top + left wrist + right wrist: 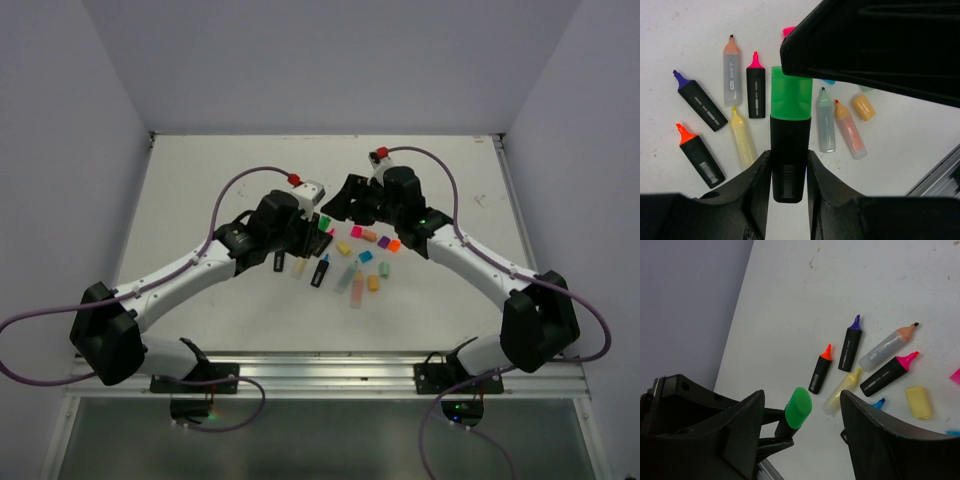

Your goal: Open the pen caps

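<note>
From the near edge of the bench (200,180) the two arms reach forward and bend in toward each other, wrists nearly meeting at mid-frame in the top view. The left end effector (789,167) is pinched narrow on the black barrel of the green-capped pen (788,150), holding it clear of the bench. Its green cap (791,92) points at the other arm, and the right end effector (801,402) stands open around it, a finger each side with a gap showing on both. From above that cap is only a green speck; the wrist views show it plainly. Beneath the held pen the left wrist view shows uncapped pens lying flat: a purple-tipped pen (697,100), an orange-tipped pen (700,155), a pink-tipped pen (756,90), a yellow pen (742,140) and a mint pen (825,122). The top view alone takes in the whole scatter of loose caps right of centre, among them a pink cap (356,231) and an orange cap (393,244).
</note>
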Robot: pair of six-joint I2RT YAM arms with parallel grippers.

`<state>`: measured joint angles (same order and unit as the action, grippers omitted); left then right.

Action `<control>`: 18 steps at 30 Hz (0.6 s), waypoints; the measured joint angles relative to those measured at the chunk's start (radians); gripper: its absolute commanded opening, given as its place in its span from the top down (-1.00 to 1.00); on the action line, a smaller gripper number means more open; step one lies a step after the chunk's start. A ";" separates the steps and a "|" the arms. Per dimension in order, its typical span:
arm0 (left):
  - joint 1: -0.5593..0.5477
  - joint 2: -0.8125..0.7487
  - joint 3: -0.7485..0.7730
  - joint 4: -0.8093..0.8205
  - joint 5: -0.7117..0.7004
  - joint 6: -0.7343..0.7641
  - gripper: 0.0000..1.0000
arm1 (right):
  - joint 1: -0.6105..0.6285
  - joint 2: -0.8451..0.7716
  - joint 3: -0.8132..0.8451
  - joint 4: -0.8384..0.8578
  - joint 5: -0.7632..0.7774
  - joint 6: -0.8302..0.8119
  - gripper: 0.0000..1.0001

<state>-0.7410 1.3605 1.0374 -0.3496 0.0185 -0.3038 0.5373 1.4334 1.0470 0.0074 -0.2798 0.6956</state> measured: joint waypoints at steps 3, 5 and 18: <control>0.000 0.000 0.000 0.005 -0.002 0.000 0.90 | 0.008 0.019 0.000 0.002 -0.003 0.007 -0.16; 0.000 0.000 0.000 0.007 -0.002 0.000 0.91 | 0.012 0.028 0.000 0.003 -0.008 0.012 -0.07; -0.001 0.000 0.000 0.035 -0.005 -0.023 0.94 | 0.019 0.051 -0.024 0.063 -0.079 0.045 0.32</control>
<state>-0.7422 1.3605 1.0374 -0.3141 0.0139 -0.3271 0.5564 1.4841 1.0233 0.0704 -0.3584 0.7403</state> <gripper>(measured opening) 0.336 0.372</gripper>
